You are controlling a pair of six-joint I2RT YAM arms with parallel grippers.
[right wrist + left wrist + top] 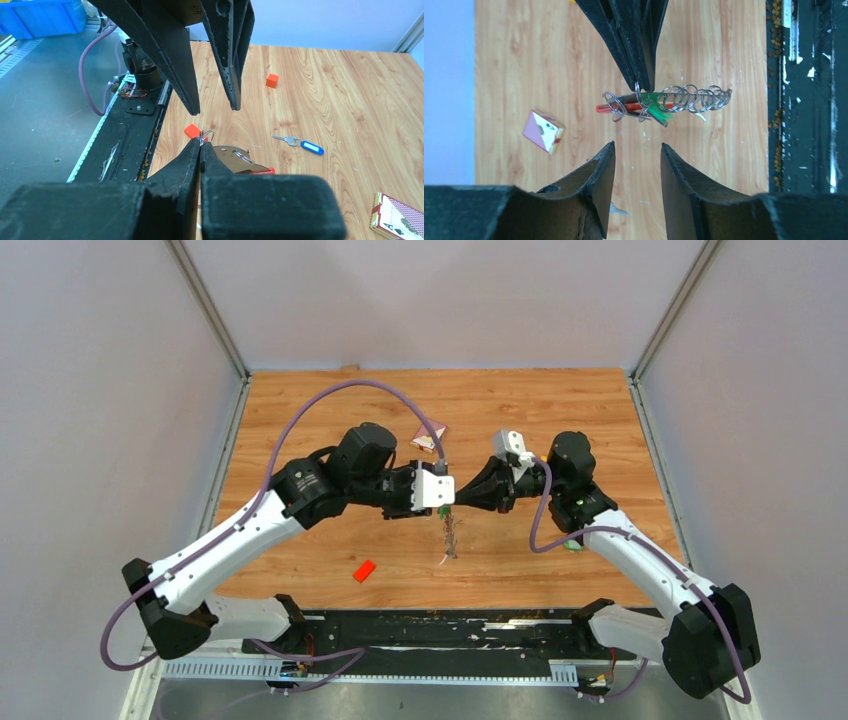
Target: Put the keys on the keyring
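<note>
The right gripper (pixel 640 86) is pinched shut on a wire ring of the keyring (pixel 684 99), holding it above the table (pixel 729 175) with the green-tagged key (pixel 658 109) among its rings. The left gripper (pixel 638 146) faces it close by, fingers parted and holding nothing. The blue-tagged key (pixel 306 145) lies on the wood, its white label too small to read.

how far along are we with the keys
Done: the green key seems hung on the keyring. In hand: the right gripper pinches the keyring in the air, the left gripper open opposite it. Left: the blue key lies loose on the table.
</note>
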